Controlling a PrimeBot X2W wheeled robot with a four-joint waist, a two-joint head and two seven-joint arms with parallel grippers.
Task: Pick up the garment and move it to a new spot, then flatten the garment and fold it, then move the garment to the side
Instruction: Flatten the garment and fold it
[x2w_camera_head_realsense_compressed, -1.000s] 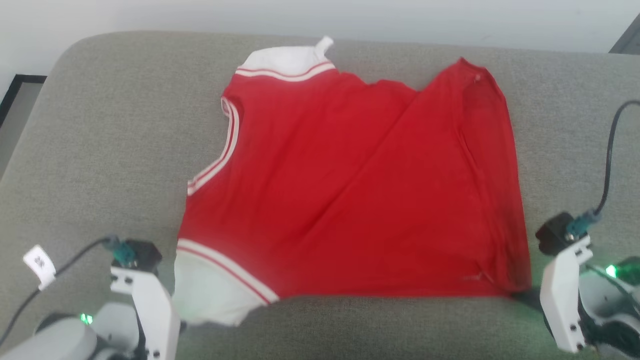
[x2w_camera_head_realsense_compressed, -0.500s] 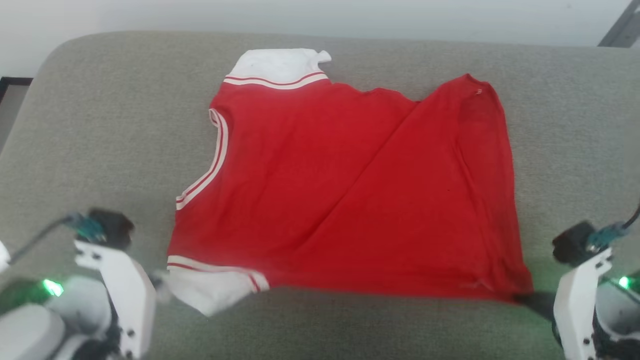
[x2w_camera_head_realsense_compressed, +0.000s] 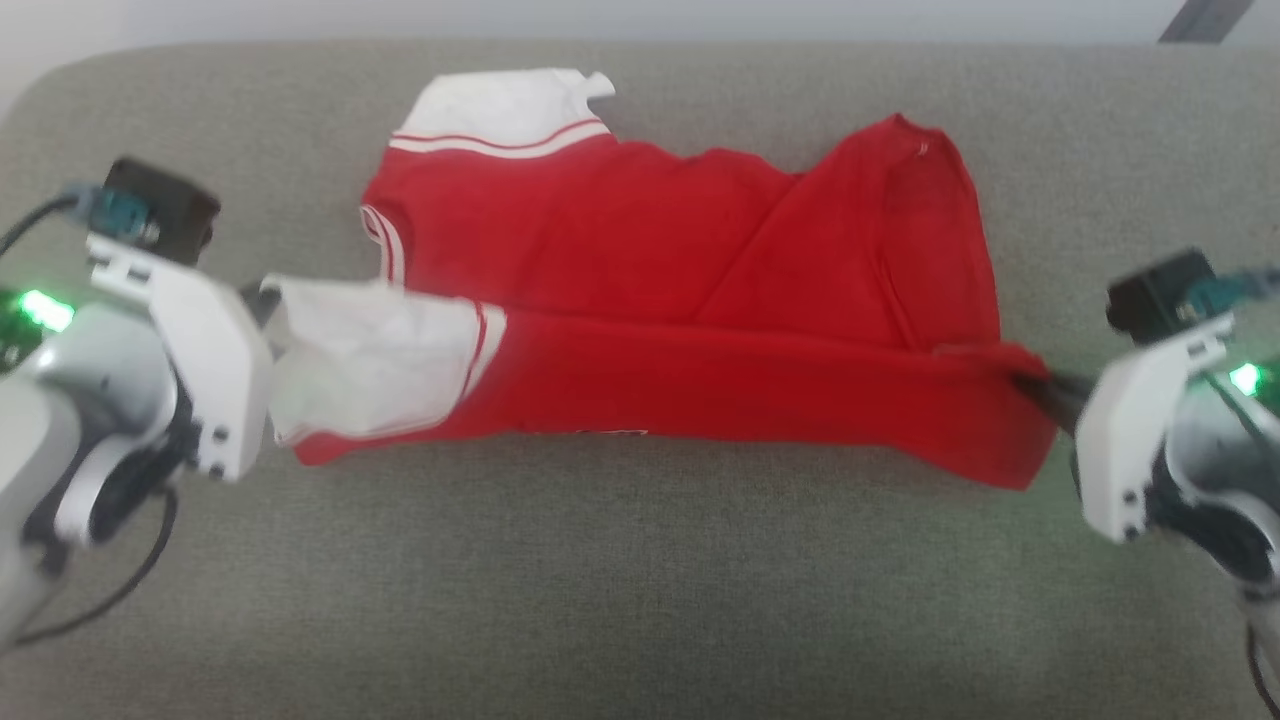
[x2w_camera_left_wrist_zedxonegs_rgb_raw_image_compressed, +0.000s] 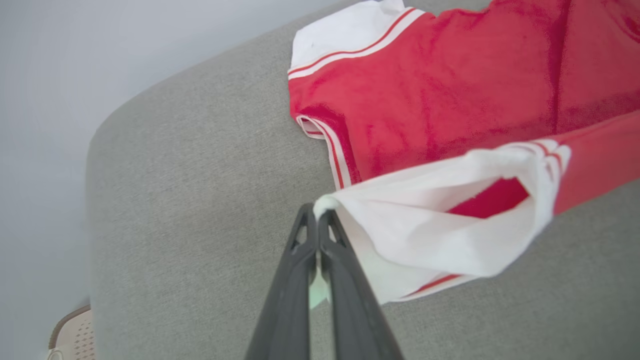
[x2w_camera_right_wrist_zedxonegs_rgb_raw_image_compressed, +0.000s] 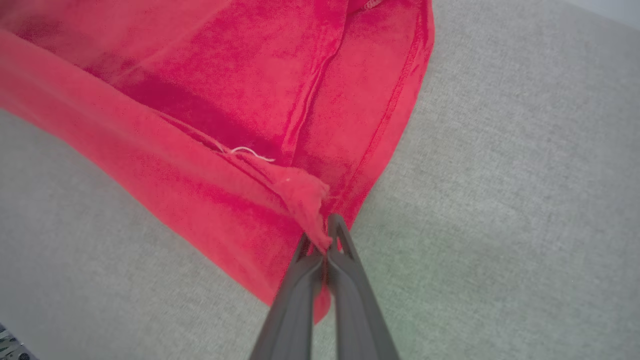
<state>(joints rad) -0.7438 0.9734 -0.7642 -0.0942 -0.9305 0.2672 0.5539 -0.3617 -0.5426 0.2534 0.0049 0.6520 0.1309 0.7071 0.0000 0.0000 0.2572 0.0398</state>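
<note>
On the grey surface (x2w_camera_head_realsense_compressed: 640, 580), your jersey (x2w_camera_head_realsense_compressed: 650, 230) lies half folded. The left end effector (x2w_camera_left_wrist_zedxonegs_rgb_raw_image_compressed: 318, 215) pinches its white corner and the right end effector (x2w_camera_right_wrist_zedxonegs_rgb_raw_image_compressed: 326, 227) its red corner, so the raised edge is taut for a straight fold.

The head camera looks steeply down over the whole garment (x2w_camera_head_realsense_compressed: 700, 260); both wrist cameras sit close, each facing one end of it.
</note>
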